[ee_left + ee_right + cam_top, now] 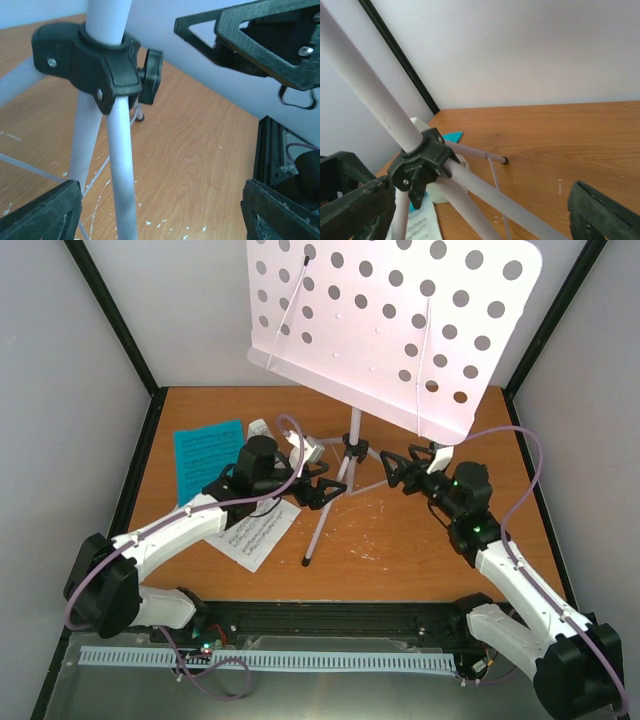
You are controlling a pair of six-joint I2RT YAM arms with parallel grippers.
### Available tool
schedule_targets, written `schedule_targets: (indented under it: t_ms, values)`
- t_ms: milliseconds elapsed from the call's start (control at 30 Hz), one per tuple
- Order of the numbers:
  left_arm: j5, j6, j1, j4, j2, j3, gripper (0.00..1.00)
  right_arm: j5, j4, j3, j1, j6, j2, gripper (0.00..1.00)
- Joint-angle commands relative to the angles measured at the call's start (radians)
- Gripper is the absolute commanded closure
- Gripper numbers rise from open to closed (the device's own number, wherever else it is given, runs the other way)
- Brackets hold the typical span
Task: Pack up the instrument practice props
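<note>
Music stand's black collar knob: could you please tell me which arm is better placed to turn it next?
Probably the left. Its wrist view has the knob straight ahead above its open fingers, beside the collar. The right wrist view shows the knob too, but off to the left, low on the collar.

We reach inward from both sides, our left gripper [330,488] and our right gripper [395,470] near and facing each other, each with its jaws spread wide.
</note>
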Motion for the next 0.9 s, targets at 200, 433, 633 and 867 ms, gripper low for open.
schedule_targets:
  t_ms: [200, 433, 633, 867]
  values:
    - [0.167, -0.121, 0.063, 0.056, 0.012, -0.002, 0.24, -0.441, 0.329, 0.104, -0.187, 0.092, 0.186, 0.05]
    - [0.244, -0.066, 0.078, 0.015, 0.091, 0.039, 0.39, -0.691, 0.523, 0.323, -0.173, 0.181, 0.438, 0.14]
    - [0.225, -0.024, 0.081, -0.019, 0.14, 0.062, 0.44, -0.803, 0.527, 0.465, -0.156, 0.159, 0.52, 0.15]
    - [0.213, -0.023, 0.083, -0.01, 0.183, 0.088, 0.58, -0.916, 0.581, 0.555, -0.147, 0.212, 0.574, 0.21]
